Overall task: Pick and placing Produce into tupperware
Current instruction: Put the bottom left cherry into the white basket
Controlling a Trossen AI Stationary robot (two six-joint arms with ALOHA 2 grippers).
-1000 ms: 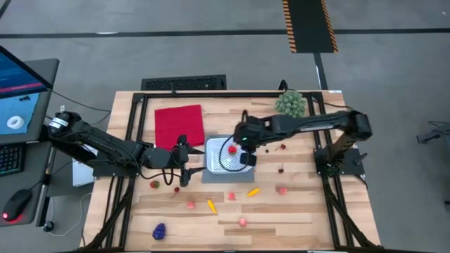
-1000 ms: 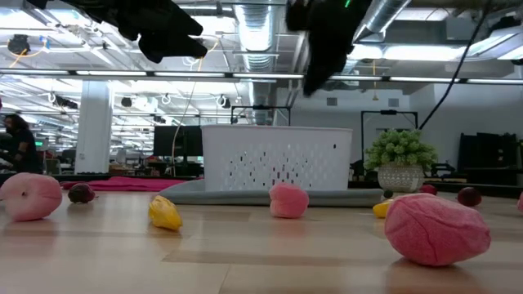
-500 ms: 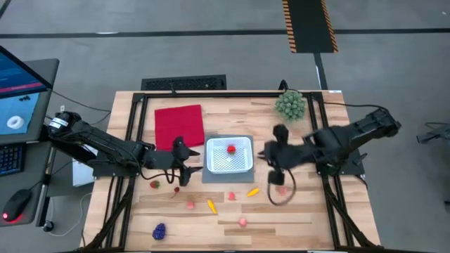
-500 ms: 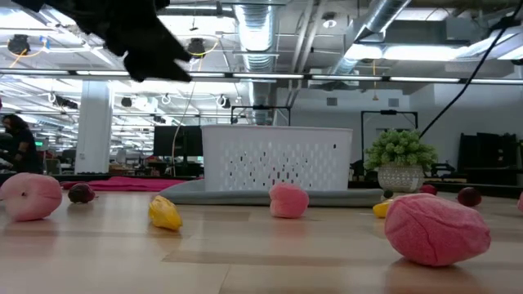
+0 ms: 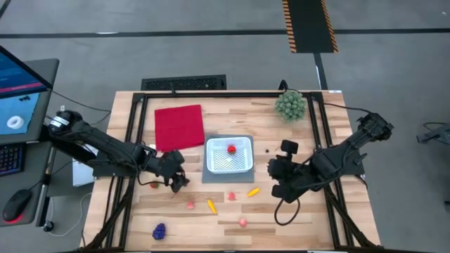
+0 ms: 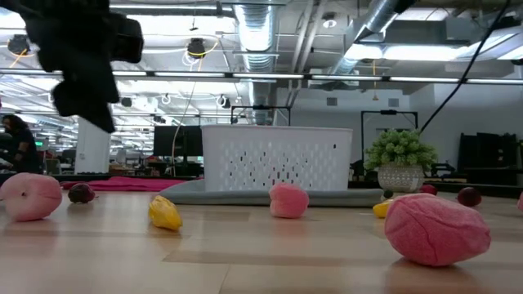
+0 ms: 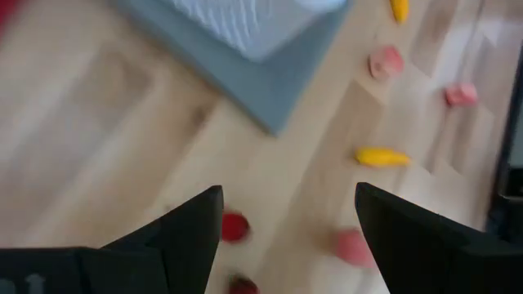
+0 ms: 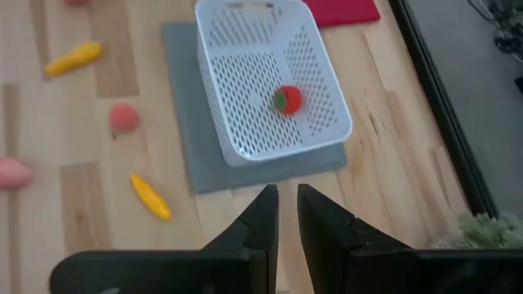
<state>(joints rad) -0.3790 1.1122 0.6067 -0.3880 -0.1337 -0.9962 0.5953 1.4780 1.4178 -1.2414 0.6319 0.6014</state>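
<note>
Open workshop hall around a wooden bench

A grey floor (image 5: 211, 42) surrounds the light wooden table (image 5: 232, 211), with a yellow-and-black striped strip (image 5: 308, 24) running away from its far side. A desk with a monitor (image 5: 17, 88) and a mouse (image 5: 14, 206) stands at one end. Across the room, exposed ducts (image 6: 253, 24), pipes and strip lights hang from the ceiling, beside a white column (image 6: 94, 135).

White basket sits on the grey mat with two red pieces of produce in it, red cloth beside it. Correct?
Not quite: the white basket holds only one red piece, not two. The right wrist view looks straight into it and shows a single red item on the mesh floor; the high view agrees. The rest stands: the basket sits on the grey mat, and the red cloth lies beside it.
</note>
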